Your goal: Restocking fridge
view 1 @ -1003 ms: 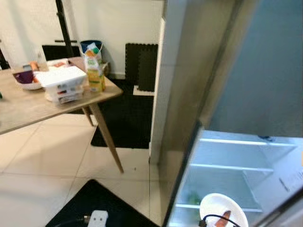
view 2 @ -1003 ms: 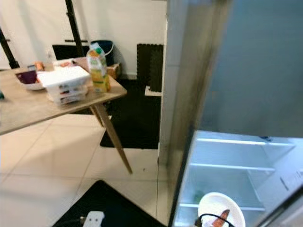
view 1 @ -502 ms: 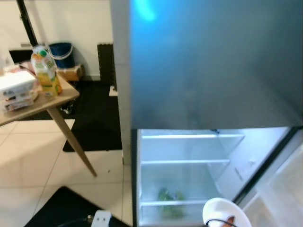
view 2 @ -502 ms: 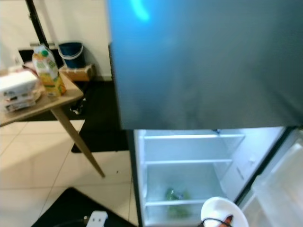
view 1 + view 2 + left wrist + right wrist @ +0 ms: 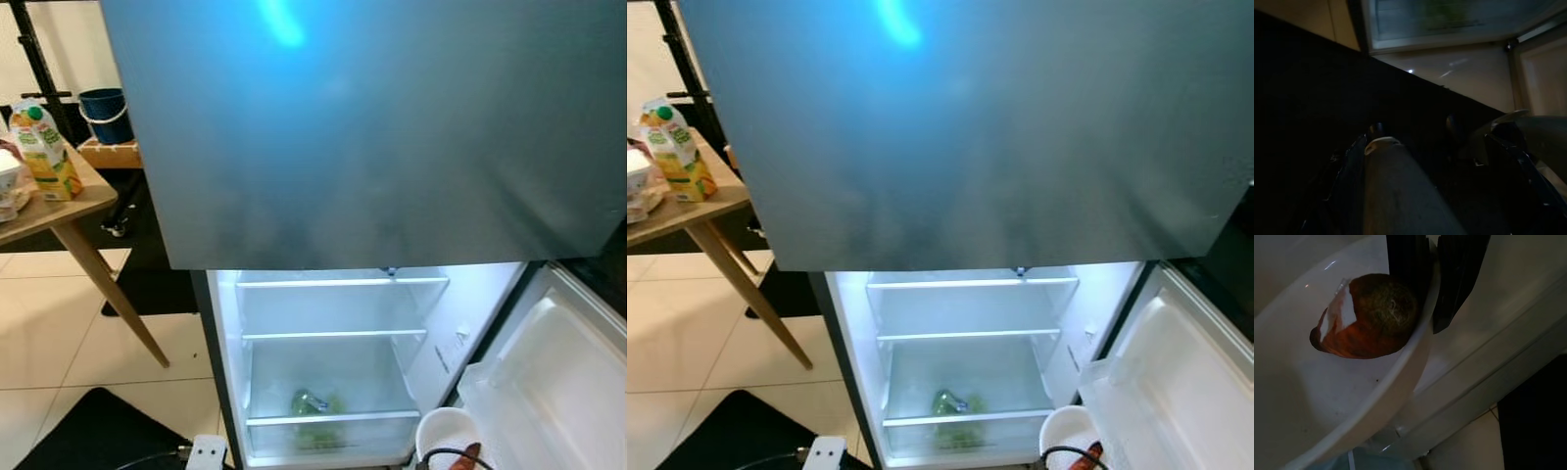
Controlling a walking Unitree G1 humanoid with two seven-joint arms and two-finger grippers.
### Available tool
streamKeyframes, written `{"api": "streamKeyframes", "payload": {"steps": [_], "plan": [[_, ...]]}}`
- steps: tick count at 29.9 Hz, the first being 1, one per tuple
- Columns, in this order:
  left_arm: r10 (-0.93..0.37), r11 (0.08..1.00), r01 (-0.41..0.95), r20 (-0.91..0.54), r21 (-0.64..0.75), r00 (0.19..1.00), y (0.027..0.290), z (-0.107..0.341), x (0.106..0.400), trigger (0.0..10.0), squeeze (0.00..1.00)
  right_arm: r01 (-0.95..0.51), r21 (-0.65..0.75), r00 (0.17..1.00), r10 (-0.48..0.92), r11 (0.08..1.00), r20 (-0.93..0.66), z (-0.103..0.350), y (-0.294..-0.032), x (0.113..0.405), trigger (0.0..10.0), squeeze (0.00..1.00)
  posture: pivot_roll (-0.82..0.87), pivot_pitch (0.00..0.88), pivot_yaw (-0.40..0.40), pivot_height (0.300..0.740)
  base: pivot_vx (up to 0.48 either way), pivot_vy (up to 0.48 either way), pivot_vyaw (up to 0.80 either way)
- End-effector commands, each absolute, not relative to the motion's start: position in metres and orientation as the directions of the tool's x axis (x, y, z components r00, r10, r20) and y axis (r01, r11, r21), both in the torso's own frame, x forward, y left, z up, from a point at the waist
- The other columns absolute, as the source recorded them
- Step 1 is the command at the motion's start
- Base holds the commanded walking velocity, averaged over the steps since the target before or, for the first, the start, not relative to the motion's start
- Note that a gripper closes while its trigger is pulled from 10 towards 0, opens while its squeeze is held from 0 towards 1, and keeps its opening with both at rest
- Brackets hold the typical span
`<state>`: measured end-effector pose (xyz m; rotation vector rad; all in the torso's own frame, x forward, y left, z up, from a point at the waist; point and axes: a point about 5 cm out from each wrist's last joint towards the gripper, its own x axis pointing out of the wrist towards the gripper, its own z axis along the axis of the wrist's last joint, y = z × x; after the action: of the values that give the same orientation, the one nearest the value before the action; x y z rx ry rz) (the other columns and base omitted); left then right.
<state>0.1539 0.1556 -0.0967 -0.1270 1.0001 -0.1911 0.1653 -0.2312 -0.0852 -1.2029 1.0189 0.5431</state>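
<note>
The fridge (image 5: 323,362) stands in front of the robot with its lower compartment lit. Its lower door (image 5: 549,382) is swung open to the right, and the grey upper door (image 5: 362,127) is closed. Inside the lower compartment are glass shelves (image 5: 333,335), and something green (image 5: 313,403) lies on the bottom shelf behind a clear front; what it is cannot be told.

At the lower edge of the head views, just in front of the open compartment and beside the inner side of the lower door, is a white bowl (image 5: 446,436). The right hand (image 5: 1432,271) holds this bowl at its rim: the wrist view shows the two black fingers (image 5: 1457,279) closed on the rim, one on each side of the wall. In the bowl lies a carrot (image 5: 1369,316), orange-brown, with its blunt cut end turned toward the fingers. Its long axis runs from the rim down toward the middle of the bowl, so the carrot points away from the hand.

The left wrist view is very dark. The left hand (image 5: 1410,134) hangs low over a dark mat (image 5: 1303,98), and whether its fingers are open cannot be told.

To the left stands a wooden tabletop (image 5: 59,201) with an upright juice carton (image 5: 41,147) on it. Behind it a blue bucket (image 5: 103,103) is on a low box.
</note>
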Motion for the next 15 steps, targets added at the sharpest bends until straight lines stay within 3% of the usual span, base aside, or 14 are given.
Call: {"api": "streamKeyframes", "payload": {"steps": [1, 6, 15], "plan": [[-0.217, 0.976, 0.104, -0.826, -0.191, 0.521, 0.154, -0.097, 0.154, 10.0, 0.0, -0.797, -0.514, 0.494, -0.148, 0.317, -0.857, -0.084, -0.231, 0.168, 10.0, 0.0, -0.05, 0.007, -0.043, 0.74, 0.0, 0.0, 0.0], [-0.21, 0.978, 0.107, -0.825, -0.181, 0.525, 0.155, -0.097, 0.155, 10.0, 0.0, -0.788, -0.53, 0.524, -0.11, 0.314, -0.845, -0.081, -0.224, 0.176, 10.0, 0.0, -0.06, 0.004, -0.041, 0.74, 0.0, 0.0, 0.0], [-0.194, 0.981, 0.096, -0.792, -0.169, 0.578, 0.157, -0.089, 0.171, 10.0, 0.0, -0.78, -0.585, 0.608, 0.048, 0.225, -0.792, -0.067, -0.19, 0.212, 10.0, 0.0, -0.05, 0.0, -0.043, 0.74, 0.0, 0.0, 0.0]]}}
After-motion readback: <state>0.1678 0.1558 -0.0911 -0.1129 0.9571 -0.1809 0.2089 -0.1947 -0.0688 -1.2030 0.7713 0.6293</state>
